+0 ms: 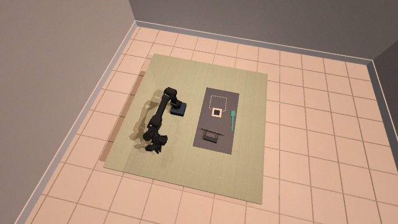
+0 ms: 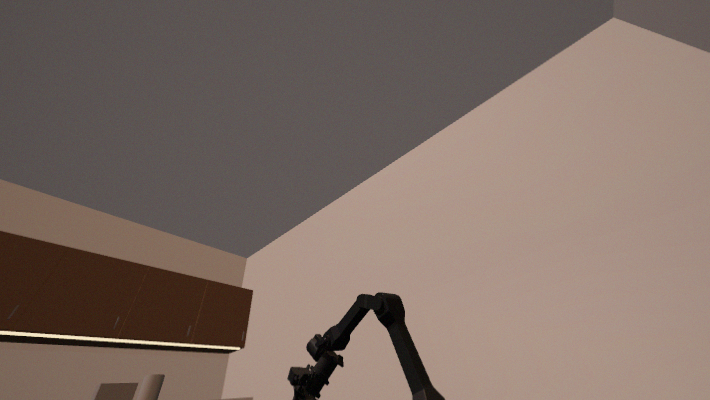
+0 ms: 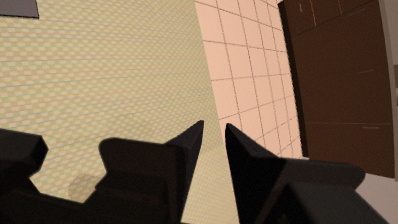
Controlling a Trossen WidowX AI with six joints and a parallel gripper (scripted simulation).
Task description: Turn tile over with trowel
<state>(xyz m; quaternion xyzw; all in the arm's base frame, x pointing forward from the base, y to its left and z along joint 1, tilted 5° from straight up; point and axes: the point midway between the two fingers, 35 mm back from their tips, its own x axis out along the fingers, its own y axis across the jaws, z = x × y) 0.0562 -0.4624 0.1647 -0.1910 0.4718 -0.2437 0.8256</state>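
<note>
Tool (image 1: 158,151) (image 3: 214,126): fingers slightly spread, nothing pinched
Tile (image 1: 221,112): on mat (image 1: 200,140), beside dashed outline, marked side apparently up
Trowel (image 1: 232,122): handle to be approached from above, fingers opened wider, then gripped squarely

Table (image 1: 179,157) (image 3: 115,65): woven-looking cloth finish; trowel (image 1: 232,122): matt plastic look; cabinets (image 2: 165,305) (image 3: 345,90) (dark ones): wood-brown, smooth.
</note>
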